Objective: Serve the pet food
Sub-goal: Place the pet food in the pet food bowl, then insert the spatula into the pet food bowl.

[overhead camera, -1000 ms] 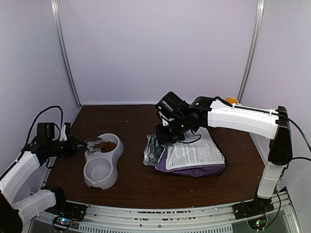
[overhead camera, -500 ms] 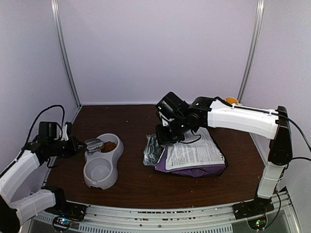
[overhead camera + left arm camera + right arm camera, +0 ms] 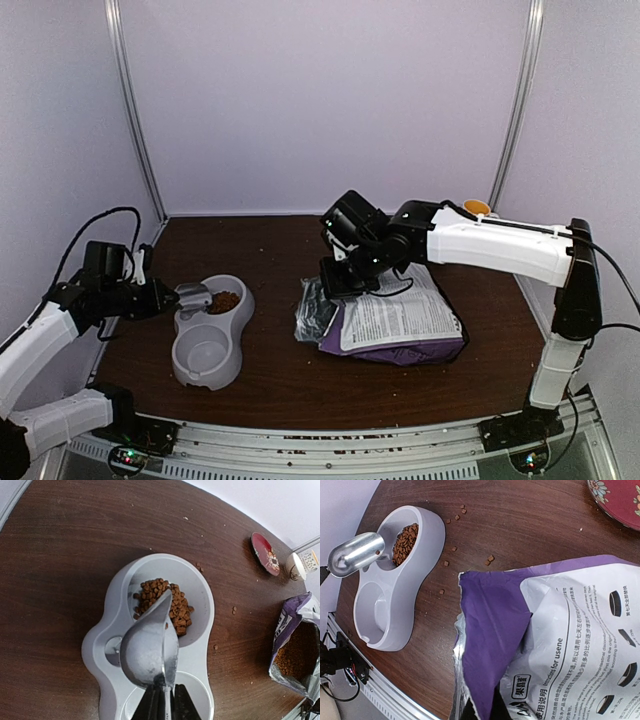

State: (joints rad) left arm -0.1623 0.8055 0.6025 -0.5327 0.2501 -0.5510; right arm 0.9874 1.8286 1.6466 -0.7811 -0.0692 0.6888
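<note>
Serving looks mostly done: pet food sits heaped in the far well of the grey double bowl, small reddish-brown pellets, with a few strays on the counter. Left claw pinches the scoop, which looks emptied. Right claw is clamped on the purple bag.

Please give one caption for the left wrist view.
Left pincer holds a metal scoop over the grey double bowl, kibble heaped in one compartment.
</note>
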